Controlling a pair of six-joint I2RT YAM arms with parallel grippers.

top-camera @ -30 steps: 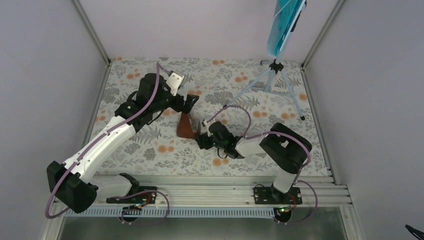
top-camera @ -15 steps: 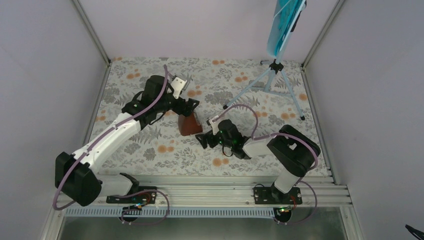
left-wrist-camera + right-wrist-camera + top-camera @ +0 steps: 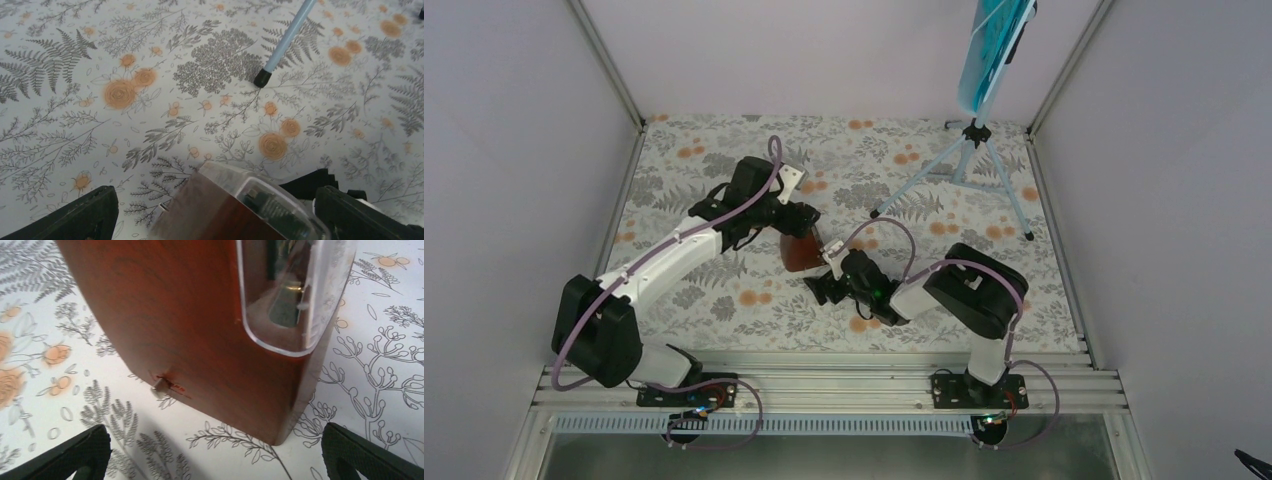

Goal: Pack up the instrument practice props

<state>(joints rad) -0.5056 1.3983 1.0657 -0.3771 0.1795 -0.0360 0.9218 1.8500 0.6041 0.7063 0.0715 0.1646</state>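
The reddish-brown metronome stands on the flowered worktop, its top between the 2 left fingers, which are spread wide and touch neither side. The right fingers are equally wide, with the metronome's lower body close ahead between them. Well beyond both pairs stands the pale blue music stand, carrying the teal sheet.

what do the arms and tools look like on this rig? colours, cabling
Left arm and right arm: white links, black joints, a looping mauve cable running along each. Left tool and right tool are black; fingers have textured pads. A silver bracket sits on the left wrist.
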